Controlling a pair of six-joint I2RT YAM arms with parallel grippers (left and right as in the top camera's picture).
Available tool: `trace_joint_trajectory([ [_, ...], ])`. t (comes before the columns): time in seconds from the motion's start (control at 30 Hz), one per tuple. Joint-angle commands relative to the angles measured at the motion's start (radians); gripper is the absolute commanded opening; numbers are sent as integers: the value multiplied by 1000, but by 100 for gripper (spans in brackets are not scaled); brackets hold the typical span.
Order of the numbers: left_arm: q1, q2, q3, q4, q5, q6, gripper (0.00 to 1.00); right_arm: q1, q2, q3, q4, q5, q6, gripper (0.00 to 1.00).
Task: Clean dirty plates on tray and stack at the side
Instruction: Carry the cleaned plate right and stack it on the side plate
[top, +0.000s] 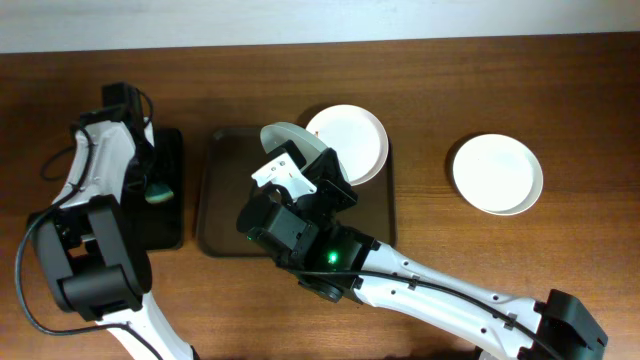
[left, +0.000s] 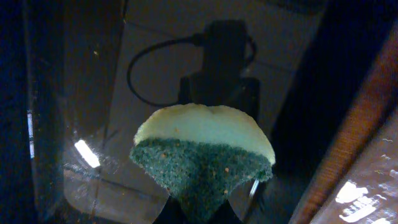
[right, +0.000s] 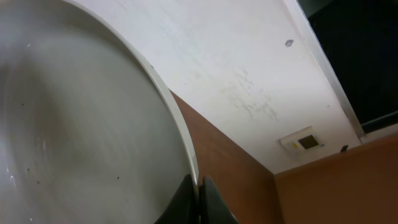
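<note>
Right gripper (right: 200, 198) — pressed together on the rim of a pale round shallow plate (right: 81, 124), held tilted on edge above the large dark-brown rectangular tray (top: 215, 200).

Left gripper (left: 202, 211) — pinching a yellow sponge with green scouring face (left: 202, 155), over a narrow black tray (top: 170, 225) at left, well apart from the held plate.

Second white plate (top: 350, 135) lying at the dark-brown tray's far right corner, slightly over the rim.

Third white plate (top: 497, 173) on the brown wooden table (top: 450, 80), right of the tray and apart from it; seemingly clean, judged the start of the stack.

Progress judged about a third: held plate not yet scrubbed, second plate to follow, stacking left for both.
</note>
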Motion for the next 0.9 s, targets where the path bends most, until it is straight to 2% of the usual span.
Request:
trace_joint_trajectory([
  [0.0,6,-29,-85,72,-68,-3,0,6,4,8,5,-8,20,4],
  [0.3,6,-29,-261,296,-57,-3,0,6,4,8,5,-28,46,4],
  [0.47,10,-29,-322,352,-57,-3,1,6,4,8,5,-29,46,4],
  [0.67,10,-32,-310,342,-57,-3,1,6,4,8,5,-47,47,4],
  [0.87,10,-94,-115,158,-57,-3,0,4,4,8,-3,-180,203,4],
])
